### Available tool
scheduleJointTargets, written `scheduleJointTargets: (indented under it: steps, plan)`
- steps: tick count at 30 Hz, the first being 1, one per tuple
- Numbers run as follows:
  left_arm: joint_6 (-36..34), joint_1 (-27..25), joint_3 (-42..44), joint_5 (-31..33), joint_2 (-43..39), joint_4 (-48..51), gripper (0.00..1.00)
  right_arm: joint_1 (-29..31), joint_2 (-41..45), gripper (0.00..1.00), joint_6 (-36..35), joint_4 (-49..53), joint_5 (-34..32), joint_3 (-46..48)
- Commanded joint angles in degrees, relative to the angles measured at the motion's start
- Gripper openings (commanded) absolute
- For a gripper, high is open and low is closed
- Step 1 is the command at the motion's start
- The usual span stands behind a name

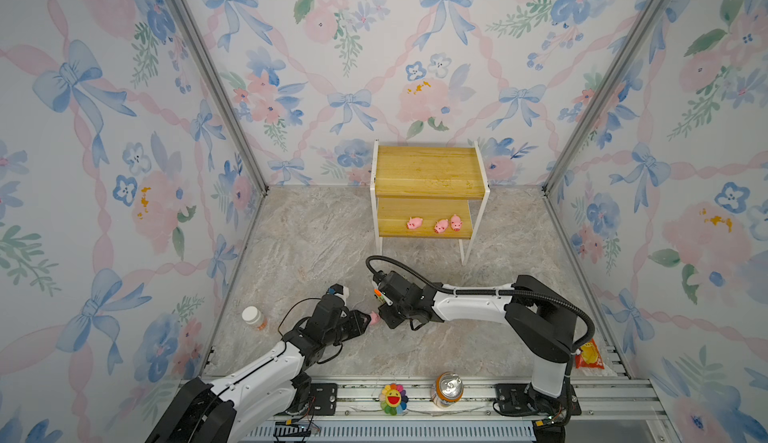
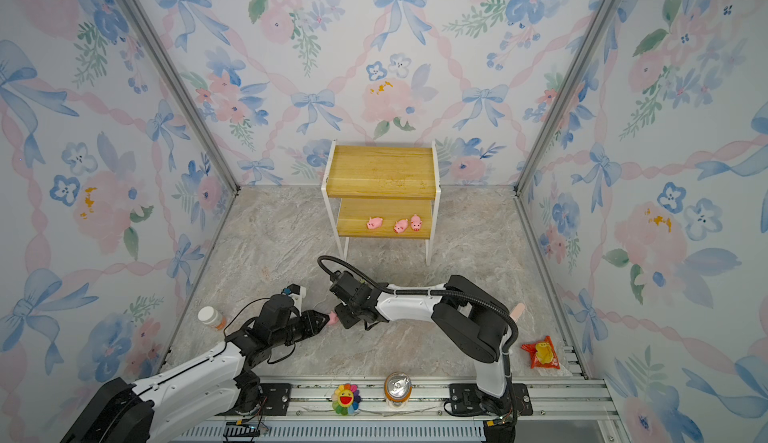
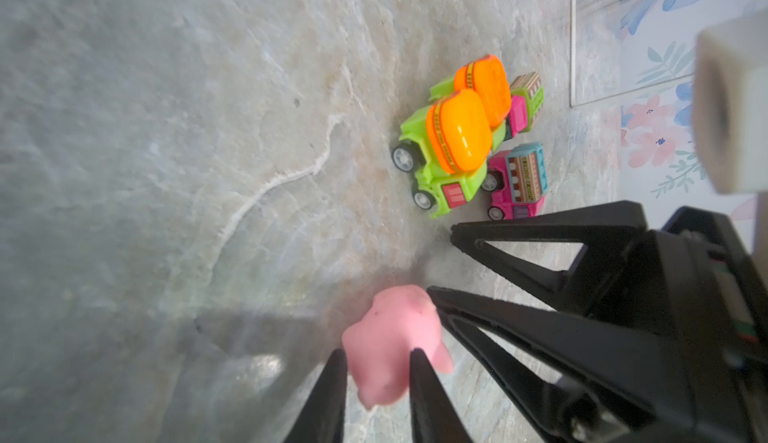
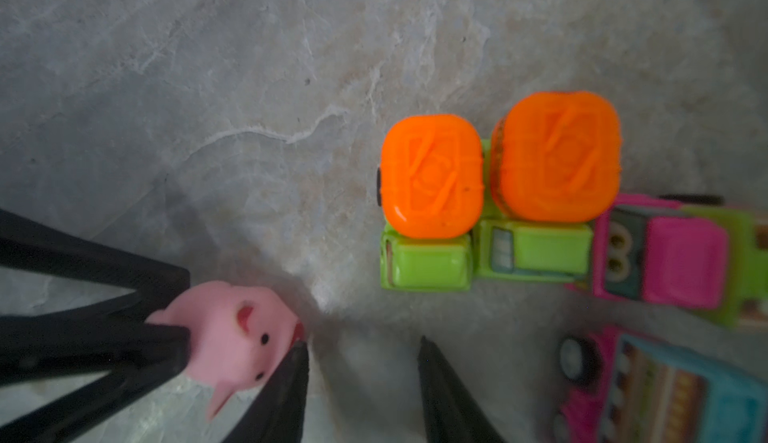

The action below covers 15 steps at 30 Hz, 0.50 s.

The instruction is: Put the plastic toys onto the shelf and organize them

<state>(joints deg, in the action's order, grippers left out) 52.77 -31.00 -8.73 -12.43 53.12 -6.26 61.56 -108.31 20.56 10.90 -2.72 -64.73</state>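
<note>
Pink pig (image 3: 395, 324) clamped in left gripper (image 3: 377, 353); right gripper (image 4: 362, 343) apart, beside its snout.

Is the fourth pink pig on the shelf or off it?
Off it. The left gripper pinches the pink pig by the trucks, away from the shelf, whose lower board holds three pigs.

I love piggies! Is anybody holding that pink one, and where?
Yes. The left gripper pinches the pink pig across its body, behind the head. The right gripper holds nothing.
</note>
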Motion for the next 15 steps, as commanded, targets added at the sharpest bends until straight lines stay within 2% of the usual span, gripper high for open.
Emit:
scheduleJointTargets:
  steps: [1, 8, 15]
  plan:
    - [-0.48, -0.12, 0.03, 0.82, 0.48, -0.68, 0.28, 1.17, 3.05, 0.46, -0.43, 3.82, -1.41, 1.16]
    - [-1.08, 0.23, -0.23, 1.48, 0.86, -0.86, 0.30, 2.37, 4.75, 0.46, -1.75, 5.84, 0.38, 1.53]
    - [-2.04, 1.16, -1.52, 0.53, 0.84, 0.64, 0.31, 2.51, 6.40, 0.46, -6.89, 5.21, 2.81, 1.97]
